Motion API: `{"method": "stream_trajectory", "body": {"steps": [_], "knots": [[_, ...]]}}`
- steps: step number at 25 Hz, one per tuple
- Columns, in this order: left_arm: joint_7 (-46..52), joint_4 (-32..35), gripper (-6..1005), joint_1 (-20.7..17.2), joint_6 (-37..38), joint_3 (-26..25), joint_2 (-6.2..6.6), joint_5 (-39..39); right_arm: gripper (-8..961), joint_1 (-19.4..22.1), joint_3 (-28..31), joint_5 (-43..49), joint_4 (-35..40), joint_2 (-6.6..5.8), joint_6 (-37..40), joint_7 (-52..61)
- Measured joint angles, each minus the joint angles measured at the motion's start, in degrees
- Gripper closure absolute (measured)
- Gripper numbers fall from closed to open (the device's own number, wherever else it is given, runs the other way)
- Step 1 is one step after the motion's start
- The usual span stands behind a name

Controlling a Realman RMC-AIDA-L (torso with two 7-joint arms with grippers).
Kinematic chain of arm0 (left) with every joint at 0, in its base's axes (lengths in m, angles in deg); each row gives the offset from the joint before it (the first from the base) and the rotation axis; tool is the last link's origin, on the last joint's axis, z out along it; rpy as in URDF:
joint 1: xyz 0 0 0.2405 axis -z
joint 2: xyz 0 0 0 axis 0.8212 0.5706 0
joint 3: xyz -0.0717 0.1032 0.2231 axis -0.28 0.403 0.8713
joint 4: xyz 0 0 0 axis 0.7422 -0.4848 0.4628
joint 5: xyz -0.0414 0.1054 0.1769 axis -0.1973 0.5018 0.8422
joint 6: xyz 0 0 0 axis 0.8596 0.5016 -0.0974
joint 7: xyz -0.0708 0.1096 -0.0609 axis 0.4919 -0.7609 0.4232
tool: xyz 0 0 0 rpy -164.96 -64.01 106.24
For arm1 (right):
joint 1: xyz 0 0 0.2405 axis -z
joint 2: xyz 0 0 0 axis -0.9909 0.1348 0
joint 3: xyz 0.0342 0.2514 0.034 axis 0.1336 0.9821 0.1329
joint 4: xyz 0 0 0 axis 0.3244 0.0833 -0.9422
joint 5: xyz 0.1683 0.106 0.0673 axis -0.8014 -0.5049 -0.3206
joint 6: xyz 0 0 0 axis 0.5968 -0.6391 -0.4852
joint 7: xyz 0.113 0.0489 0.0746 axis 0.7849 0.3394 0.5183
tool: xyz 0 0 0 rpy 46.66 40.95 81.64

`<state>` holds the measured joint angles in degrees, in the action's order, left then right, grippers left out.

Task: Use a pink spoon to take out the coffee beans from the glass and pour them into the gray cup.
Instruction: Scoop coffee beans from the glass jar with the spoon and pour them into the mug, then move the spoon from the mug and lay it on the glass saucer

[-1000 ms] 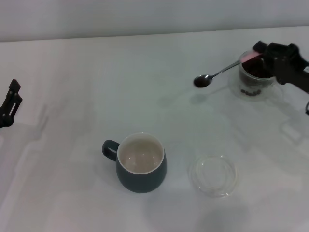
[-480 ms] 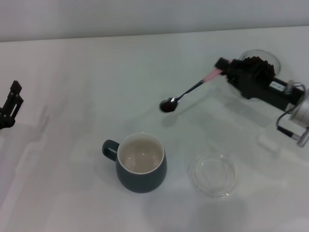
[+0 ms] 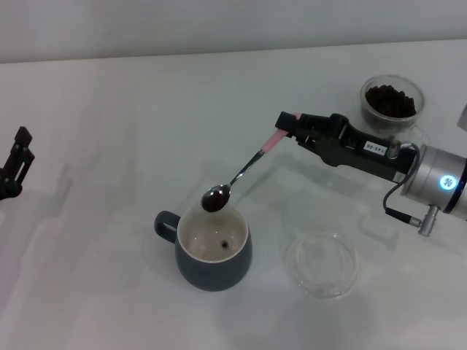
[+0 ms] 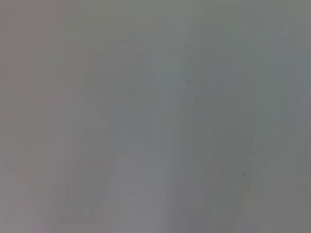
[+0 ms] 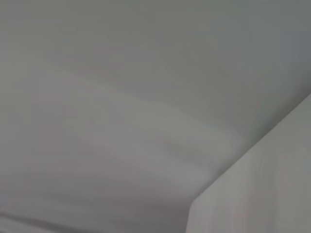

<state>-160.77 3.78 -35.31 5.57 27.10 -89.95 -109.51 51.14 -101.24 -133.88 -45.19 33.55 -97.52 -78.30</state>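
My right gripper is shut on the pink handle of the pink spoon. The spoon's silver bowl holds dark coffee beans and hangs just above the rim of the gray cup. One bean lies on the cup's cream inside. The glass with its heap of beans stands at the far right, behind the right arm. My left gripper is parked at the left edge of the table. The wrist views show only blank surface.
A flat clear glass saucer lies on the white table to the right of the gray cup, nearer than the right arm.
My right gripper has carried the loaded spoon from beside the glass leftward and nearer, to over the gray cup. A bean now lies in the cup. The left arm has not moved.
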Motion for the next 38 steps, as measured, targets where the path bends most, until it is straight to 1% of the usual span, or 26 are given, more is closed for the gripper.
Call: {"method": "stream_trajectory", "body": {"steps": [6, 11, 15, 20, 24, 27, 31, 35, 38], "knots": [[0.0, -0.07, 348, -0.32, -0.02, 0.07, -0.1, 0.12, 800, -0.67, -1.78, 0.01, 0.75, -0.16, -1.91, -5.22], [0.0, -0.08, 348, -0.43, -0.04, 0.13, -0.1, 0.18, 800, -0.7, -2.26, 0.01, 2.67, -0.35, -7.22, -11.86], [0.0, -0.14, 348, -0.43, -0.04, 0.13, -0.1, 0.18, 800, -0.83, -4.01, 0.02, 4.13, -0.31, -11.8, -18.2], [0.0, -0.81, 347, -0.4, 0.0, 0.12, -0.1, 0.18, 800, -0.97, -5.74, 0.01, 4.11, -0.23, -11.54, -23.16], [0.0, -0.97, 347, -0.38, 0.05, 0.12, -0.13, 0.18, 800, -0.92, -5.47, -0.31, 3.85, -0.13, -9.15, -24.24], [0.0, -1.16, 347, -0.38, 0.44, 0.12, -0.16, 0.34, 800, -0.76, -5.28, -0.37, 4.19, -0.26, -8.97, -25.35], [0.0, -1.78, 348, -0.52, 1.41, 0.12, -0.19, 0.53, 800, -0.51, -5.38, -0.43, 4.98, -0.55, -11.75, -26.96], [0.0, -1.78, 347, -0.54, 1.5, 0.13, -0.19, 0.57, 800, 0.22, -4.65, -1.84, 6.38, -0.91, -14.95, -23.31], [0.0, -1.77, 347, -0.55, 1.52, 0.12, -0.19, 0.61, 800, 2.13, -4.78, -2.49, 9.23, -1.12, -16.24, -20.82]]}}
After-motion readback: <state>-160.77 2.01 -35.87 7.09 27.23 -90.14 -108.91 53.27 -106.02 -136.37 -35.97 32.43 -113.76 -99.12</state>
